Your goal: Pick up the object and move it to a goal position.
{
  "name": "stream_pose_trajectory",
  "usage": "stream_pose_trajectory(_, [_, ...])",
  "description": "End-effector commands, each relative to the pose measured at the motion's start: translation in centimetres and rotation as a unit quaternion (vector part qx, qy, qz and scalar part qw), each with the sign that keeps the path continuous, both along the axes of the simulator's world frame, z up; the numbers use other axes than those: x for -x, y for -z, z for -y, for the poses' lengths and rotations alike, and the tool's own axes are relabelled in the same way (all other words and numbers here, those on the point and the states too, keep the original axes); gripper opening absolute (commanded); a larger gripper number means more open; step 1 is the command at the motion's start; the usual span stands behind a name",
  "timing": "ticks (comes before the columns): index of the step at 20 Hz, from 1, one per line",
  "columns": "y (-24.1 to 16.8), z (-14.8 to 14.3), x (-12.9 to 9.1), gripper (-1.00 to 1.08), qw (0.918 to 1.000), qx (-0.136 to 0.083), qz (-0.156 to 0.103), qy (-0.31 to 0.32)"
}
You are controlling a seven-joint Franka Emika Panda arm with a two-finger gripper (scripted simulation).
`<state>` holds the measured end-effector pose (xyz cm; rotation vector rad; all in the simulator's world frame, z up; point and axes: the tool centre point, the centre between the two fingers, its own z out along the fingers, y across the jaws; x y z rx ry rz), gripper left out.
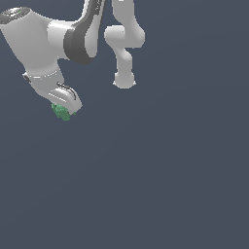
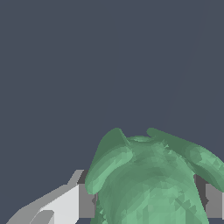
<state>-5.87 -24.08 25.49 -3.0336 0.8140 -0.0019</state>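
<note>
The object is a small green lumpy thing at the tip of my white gripper, in the upper part of the exterior view's left. It pokes out below the hand. In the wrist view the green object fills the space between my two fingers, which press on its sides. The gripper is shut on it. Whether it is lifted off the dark floor cannot be told from these views.
The arm's white base stands to the exterior view's right of the gripper. The arm's links reach over the upper left. A plain dark grey-blue floor lies all around. No goal marker shows.
</note>
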Motion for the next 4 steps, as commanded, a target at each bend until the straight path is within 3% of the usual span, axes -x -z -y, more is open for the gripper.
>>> stream_pose_trajectory(1, [-0.27, 0.19, 0.10, -1.00, 1.0000, 0.000, -0.001, -0.001])
stream_pose_trajectory(4, [-0.14, 0.14, -0.04, -1.00, 1.0000, 0.000, -0.001, -0.001])
